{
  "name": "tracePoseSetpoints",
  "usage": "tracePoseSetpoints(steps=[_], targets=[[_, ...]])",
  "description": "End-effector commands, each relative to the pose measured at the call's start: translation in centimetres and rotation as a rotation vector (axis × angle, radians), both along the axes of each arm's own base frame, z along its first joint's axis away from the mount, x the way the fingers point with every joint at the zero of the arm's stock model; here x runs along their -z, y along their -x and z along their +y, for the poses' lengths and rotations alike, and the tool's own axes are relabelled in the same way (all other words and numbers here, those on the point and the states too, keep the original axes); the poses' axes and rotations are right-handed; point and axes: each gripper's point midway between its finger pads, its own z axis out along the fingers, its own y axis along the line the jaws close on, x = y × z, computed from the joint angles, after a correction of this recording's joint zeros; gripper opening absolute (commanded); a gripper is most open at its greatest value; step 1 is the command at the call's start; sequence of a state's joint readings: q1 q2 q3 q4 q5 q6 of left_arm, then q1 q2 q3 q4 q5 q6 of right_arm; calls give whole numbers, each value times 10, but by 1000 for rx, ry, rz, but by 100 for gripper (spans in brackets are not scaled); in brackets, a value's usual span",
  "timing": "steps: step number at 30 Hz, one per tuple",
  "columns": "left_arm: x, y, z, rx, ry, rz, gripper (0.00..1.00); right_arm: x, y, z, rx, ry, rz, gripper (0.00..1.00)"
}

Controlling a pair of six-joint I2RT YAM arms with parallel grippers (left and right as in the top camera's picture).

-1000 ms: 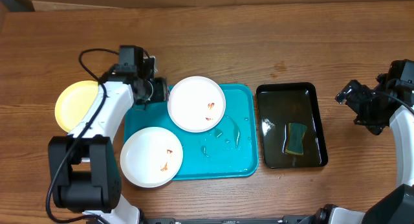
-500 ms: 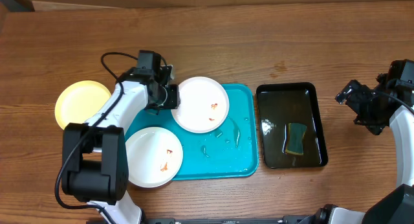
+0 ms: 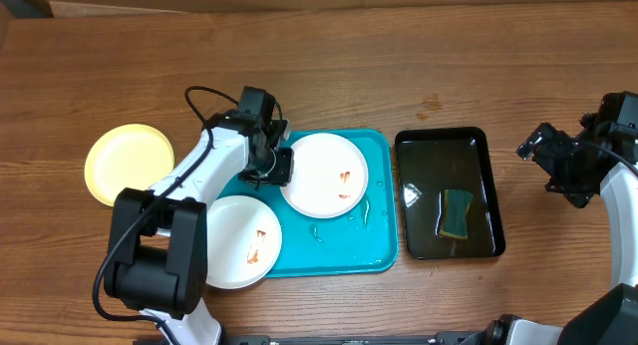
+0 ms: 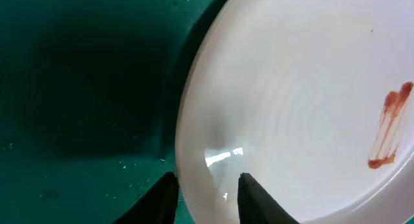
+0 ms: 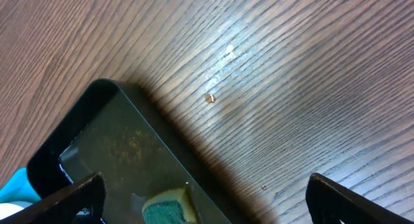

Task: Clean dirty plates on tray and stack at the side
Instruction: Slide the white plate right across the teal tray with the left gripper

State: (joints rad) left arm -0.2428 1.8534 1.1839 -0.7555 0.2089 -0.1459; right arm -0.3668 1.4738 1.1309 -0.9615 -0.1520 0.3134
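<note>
My left gripper (image 3: 282,168) is part open around the left rim of a white plate (image 3: 324,174) with red-brown smears, which rests on the turquoise tray (image 3: 374,253). In the left wrist view my fingers (image 4: 206,197) stand apart on either side of that plate's (image 4: 304,101) rim over the tray (image 4: 77,88). A second smeared white plate (image 3: 235,241) lies on the tray's front left corner. A pale yellow plate (image 3: 128,163) lies on the table to the left of the tray. My right gripper (image 3: 546,156) is open and empty at the far right, above bare table (image 5: 206,204).
A black tray (image 3: 448,191) with water and a green-yellow sponge (image 3: 458,213) stands right of the turquoise tray; it also shows in the right wrist view (image 5: 97,153) with the sponge (image 5: 169,208). Water drops lie on the turquoise tray.
My left gripper has pushed the white plate to the right, further over the turquoise tray. The right arm has not moved.
</note>
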Motion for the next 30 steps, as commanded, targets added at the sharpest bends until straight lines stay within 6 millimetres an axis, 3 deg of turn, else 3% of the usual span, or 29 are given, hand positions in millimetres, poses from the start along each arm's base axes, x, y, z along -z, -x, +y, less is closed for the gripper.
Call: tracePoseSetpoints(steps=[1,7,12,22,28,30], targets=[[7,-5,4,11,-38,-19,36,-8,-4,-3,7,14,-26,100],[3,-31,5,-1,-57,-129,41,-8,-4,-3,7,14,-26,100],[4,-34,3,1,-53,-143,38,-8,-4,-3,7,14,-26,100],[20,-9,7,11,-76,-47,31,-8,-4,-3,7,14,-26,100],[20,14,-3,20,-4,54,11,-8,-4,-3,7,14,-26,100],[19,20,-9,11,31,85,10,-8,-4,-3,7,14,-26,100]])
